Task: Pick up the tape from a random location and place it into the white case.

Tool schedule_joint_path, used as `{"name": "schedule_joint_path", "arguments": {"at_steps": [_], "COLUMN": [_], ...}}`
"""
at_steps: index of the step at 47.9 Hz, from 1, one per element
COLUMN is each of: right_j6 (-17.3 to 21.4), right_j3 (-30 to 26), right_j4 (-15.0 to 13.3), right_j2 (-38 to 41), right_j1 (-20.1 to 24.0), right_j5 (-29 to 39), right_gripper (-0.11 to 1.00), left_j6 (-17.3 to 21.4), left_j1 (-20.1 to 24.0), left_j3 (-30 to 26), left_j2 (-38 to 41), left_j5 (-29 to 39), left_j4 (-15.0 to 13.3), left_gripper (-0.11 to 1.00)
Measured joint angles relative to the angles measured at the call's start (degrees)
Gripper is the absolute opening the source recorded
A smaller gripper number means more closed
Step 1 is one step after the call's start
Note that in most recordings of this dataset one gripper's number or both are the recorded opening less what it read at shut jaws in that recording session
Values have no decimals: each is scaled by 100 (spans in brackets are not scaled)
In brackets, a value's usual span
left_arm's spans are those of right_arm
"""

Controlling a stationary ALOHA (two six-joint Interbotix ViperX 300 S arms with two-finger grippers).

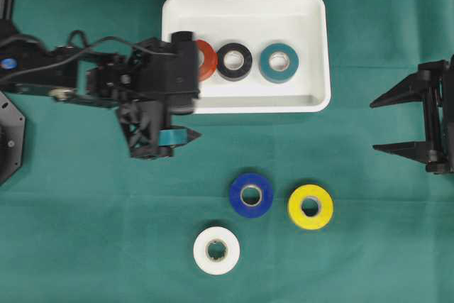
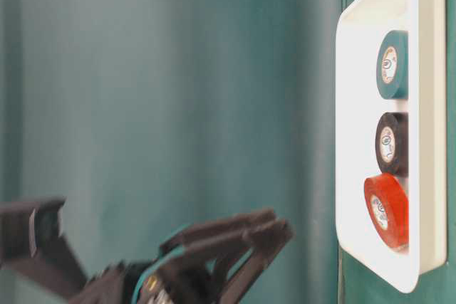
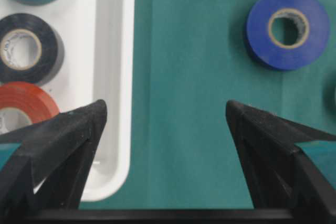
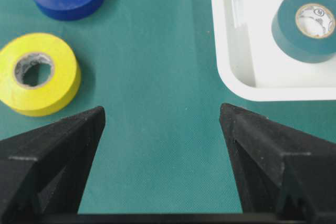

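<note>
White case [image 1: 316,47], red tape [image 1: 206,59], black tape [image 1: 234,61], teal tape [image 1: 279,62], blue tape [image 1: 251,194], yellow tape [image 1: 310,206], white tape [image 1: 216,250], green cloth [image 1: 369,246]

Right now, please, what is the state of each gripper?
Left gripper: open, holding nothing.
Right gripper: open, holding nothing.

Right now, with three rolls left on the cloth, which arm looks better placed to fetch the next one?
Probably the left. The left gripper is open and empty, hanging beside the white case near the blue roll; the right gripper, also open, sits parked at the table's edge.
</note>
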Motion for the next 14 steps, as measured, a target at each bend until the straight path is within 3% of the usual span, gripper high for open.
{"name": "schedule_joint_path", "arguments": {"at_steps": [14], "right_j6": [0], "right_j3": [0], "right_j4": [-9], "right_j2": [0], "right_j1": [-9], "right_j5": [0], "right_gripper": [84], "left_j6": [0], "left_j1": [0], "left_j3": [914], "left_j2": [-1116], "left_j5": [-826], "left_j4": [0], "left_gripper": [98]}}
